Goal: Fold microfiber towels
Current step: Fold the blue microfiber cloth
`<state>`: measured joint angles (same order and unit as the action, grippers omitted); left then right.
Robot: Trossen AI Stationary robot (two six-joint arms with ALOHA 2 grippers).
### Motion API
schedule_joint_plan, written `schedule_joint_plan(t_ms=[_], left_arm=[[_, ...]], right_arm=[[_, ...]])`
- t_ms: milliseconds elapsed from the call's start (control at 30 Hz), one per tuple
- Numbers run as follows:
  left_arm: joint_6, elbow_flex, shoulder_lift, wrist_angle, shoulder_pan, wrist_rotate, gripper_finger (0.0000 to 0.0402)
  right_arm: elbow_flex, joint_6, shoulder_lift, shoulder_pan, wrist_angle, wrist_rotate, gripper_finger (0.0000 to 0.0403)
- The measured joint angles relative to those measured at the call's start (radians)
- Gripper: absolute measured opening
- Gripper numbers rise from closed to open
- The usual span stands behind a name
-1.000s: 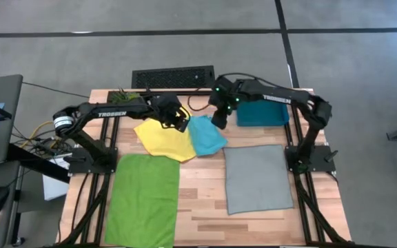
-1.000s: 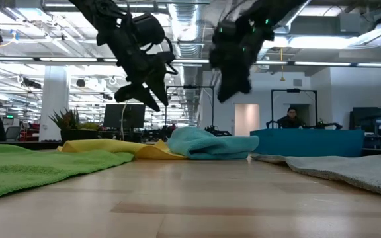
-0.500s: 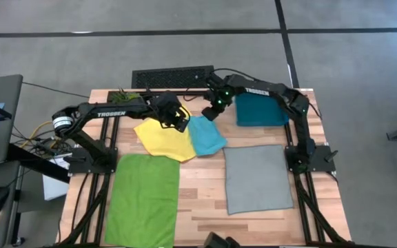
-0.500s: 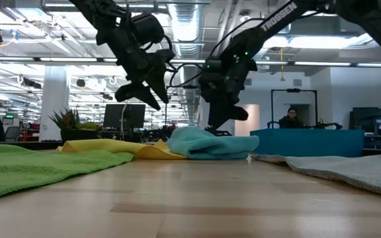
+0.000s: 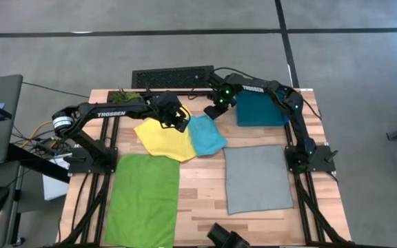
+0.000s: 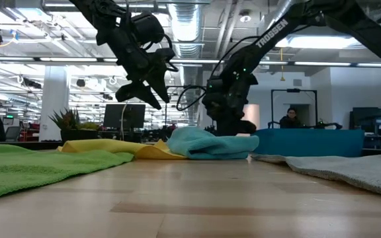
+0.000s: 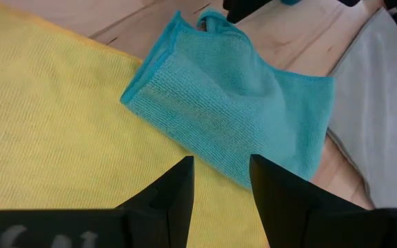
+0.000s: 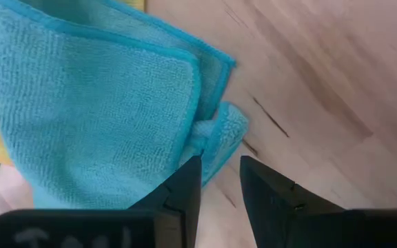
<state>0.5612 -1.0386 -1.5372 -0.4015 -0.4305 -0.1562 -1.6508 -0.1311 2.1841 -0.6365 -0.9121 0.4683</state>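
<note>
Wood table point(image 5: 205, 196), 4 towels out: right gripper point(image 5: 212, 112), narrowly open and empty, low at blue towel point(image 5: 206, 134) corner, should pinch one edge only; left gripper point(image 5: 174, 118) open, hovering.

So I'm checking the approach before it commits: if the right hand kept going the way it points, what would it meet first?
Most likely the bunched corner of the turquoise towel, which lies just ahead of the open right hand; depth is hard to judge.
</note>
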Motion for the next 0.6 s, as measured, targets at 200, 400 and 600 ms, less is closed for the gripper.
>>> schedule_joint_plan(t_ms=[200,400,600], left_arm=[[-0.003,0.000,0.000,0.000,0.000,-0.009,0.0133],[-0.004,0.000,0.000,0.003,0.000,-0.015,0.0133],[-0.019,0.000,0.000,0.004,0.000,-0.020,0.0133]], right_arm=[[0.000,0.017,0.000,0.000,0.012,0.015,0.0124],[0.002,0.027,0.019,-0.010,0.020,0.046,0.0124],[0.002,0.035,0.030,-0.015,0.041,0.110,0.0124]])
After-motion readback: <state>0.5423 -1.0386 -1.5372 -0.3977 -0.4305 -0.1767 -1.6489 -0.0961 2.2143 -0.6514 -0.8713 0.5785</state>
